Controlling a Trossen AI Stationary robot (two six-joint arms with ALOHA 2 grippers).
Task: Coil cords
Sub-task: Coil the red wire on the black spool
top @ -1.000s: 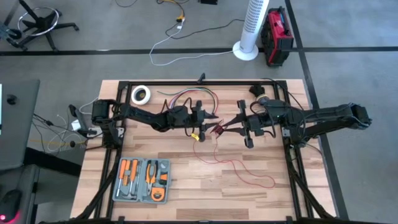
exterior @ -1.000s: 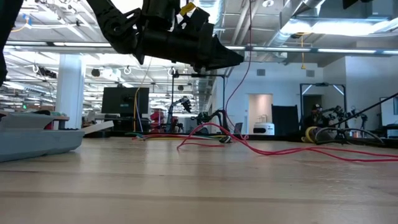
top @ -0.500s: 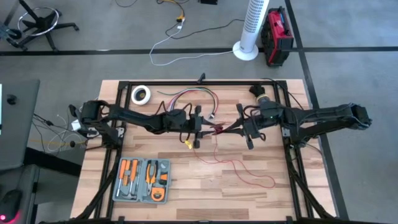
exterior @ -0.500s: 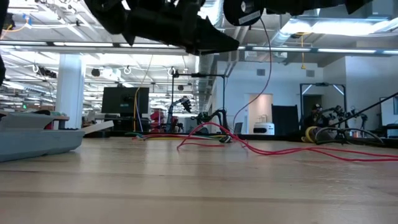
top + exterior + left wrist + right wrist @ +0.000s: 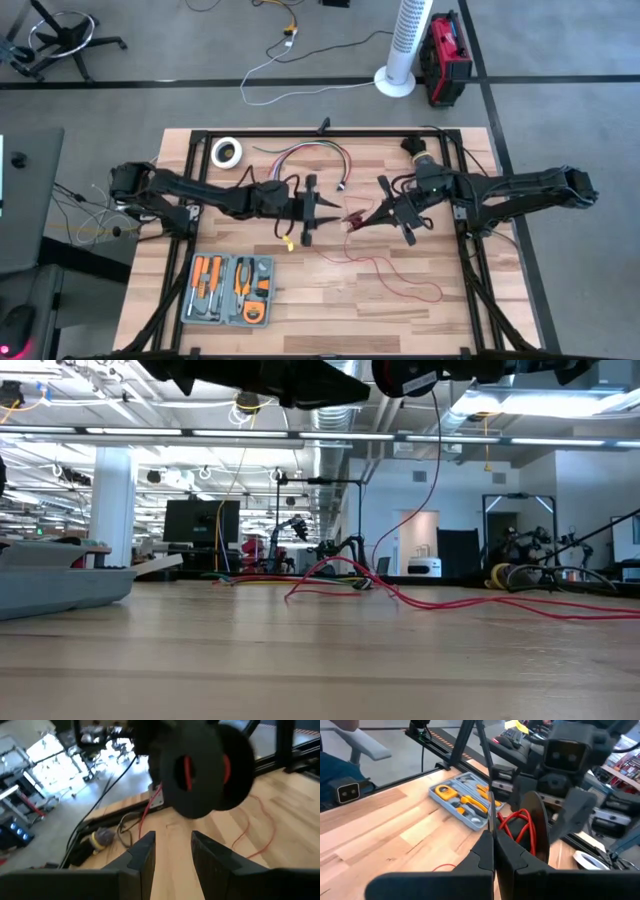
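Observation:
The cord is a thin red wire; a bunch of its loops [image 5: 353, 214] is held above the table's middle, and the rest [image 5: 388, 270] trails over the wood toward the near right. My right gripper [image 5: 364, 216] is shut on the rim of the black spool holding the loops. A short way to their left, my left gripper [image 5: 328, 211] faces them; in the left wrist view it [image 5: 172, 852] is open, with nothing between the fingers. In the low view one strand [image 5: 432, 430] hangs from above down to the wire lying on the table [image 5: 340, 572]. My right gripper pinches the spool's rim between its two shut fingers [image 5: 485, 851], coming roughly level from the table's right. The bunched loops [image 5: 517, 827] stand out just past the fingertips, clear of the table. The rest of the wire hangs slack down onto the wood.
A grey case of orange-handled tools [image 5: 230, 288] lies near the left front. A roll of white tape [image 5: 227, 152] and a bundle of coloured wires [image 5: 310, 155] sit along the far edge. A black frame [image 5: 300, 133] rims the table.
My left gripper has drawn back from the loops toward the table's left edge. My right gripper has shifted a little toward the near edge, keeping the red loops; the hanging strand has swung with it.

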